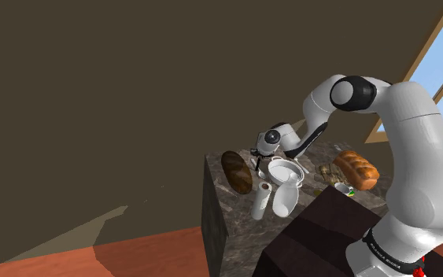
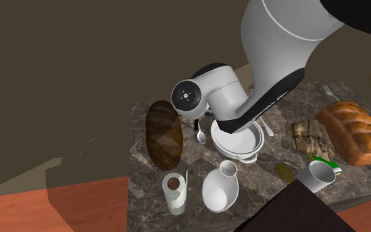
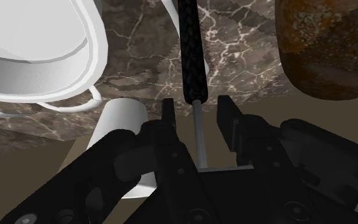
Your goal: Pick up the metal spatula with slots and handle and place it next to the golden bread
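The spatula hangs handle-down from my gripper above the dark marble counter, showing a black textured handle and a thin grey metal shank. My gripper is holding it, one finger on each side of the shank. In the shoulder view the gripper hangs between a dark brown loaf and a white bowl. The golden bread rests at the counter's far side from the gripper, beyond the bowl.
The dark loaf and the bowl flank the gripper closely. A white roll, a white pitcher and a mug stand near the counter's front edge. A fork lies behind the golden bread.
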